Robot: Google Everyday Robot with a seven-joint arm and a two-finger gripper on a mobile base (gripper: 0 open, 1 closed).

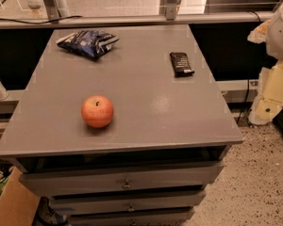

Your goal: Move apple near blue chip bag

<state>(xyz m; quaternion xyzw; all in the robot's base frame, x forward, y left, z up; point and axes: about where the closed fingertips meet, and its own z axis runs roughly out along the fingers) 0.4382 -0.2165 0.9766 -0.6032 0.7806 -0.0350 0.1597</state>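
The apple (97, 111) is round and red-orange with a small dark stem dimple. It sits on the grey cabinet top (146, 93), left of centre and towards the front. The blue chip bag (88, 42) lies crumpled at the far left corner of the top, well behind the apple. My arm and gripper (265, 106) show as pale white and cream parts at the right edge of the view. They are off the cabinet's right side, far from the apple and holding nothing that I can see.
A small black rectangular packet (181, 63) lies at the far right of the top. Drawers with knobs (126, 184) are below the front edge. A cardboard box (9, 201) stands at the lower left, a rail (132, 20) runs behind, and speckled floor (259, 182) lies to the right.
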